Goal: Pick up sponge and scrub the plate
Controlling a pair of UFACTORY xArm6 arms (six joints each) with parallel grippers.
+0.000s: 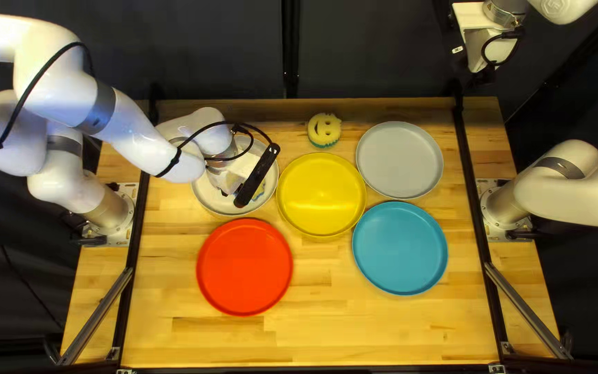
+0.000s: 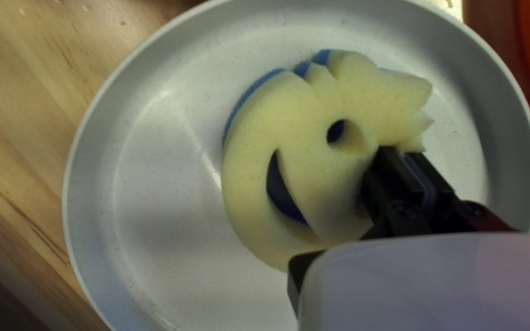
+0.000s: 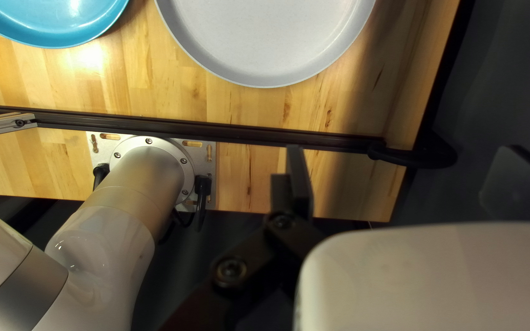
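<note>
1 white plate (image 2: pixel 161 184) apparently contains 1 yellow sponge (image 2: pixel 295 129).

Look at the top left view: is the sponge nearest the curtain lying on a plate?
No, the smiling sponge lies on the table, beyond the yellow plate.

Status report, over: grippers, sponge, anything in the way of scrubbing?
Left gripper shut on sponge, over white plate. Right arm off to the side, away from plates. No obstruction visible around held sponge; spare sponge outside that plate.
</note>
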